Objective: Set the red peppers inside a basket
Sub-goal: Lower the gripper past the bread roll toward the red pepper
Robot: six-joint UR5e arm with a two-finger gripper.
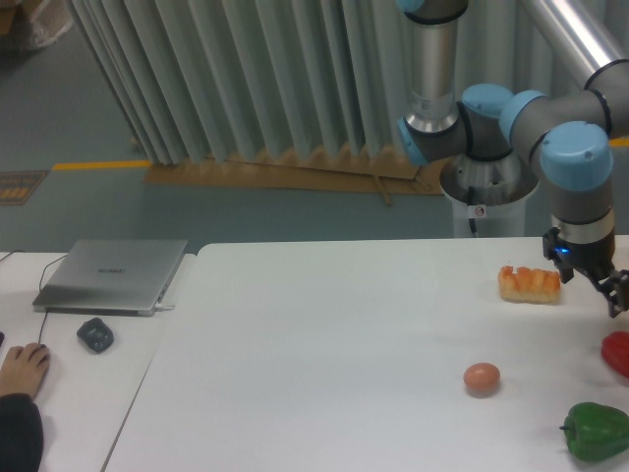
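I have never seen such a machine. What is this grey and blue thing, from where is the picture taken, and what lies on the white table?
It is a robot arm with grey tubes and blue joints. One fixed camera looks at it from across the table. At its lower end sits the gripper, at the right edge; whether it is open is hard to tell, and it holds nothing visible. On the table lie a red pepper, half cut off by the frame, a green pepper, an egg and an orange-yellow food piece. On the left are a closed laptop, a dark mouse and a person's hand.

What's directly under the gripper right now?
Bare white table lies under the gripper. The red pepper sits just in front, cut by the frame edge. Whether the jaws are open can't be told.
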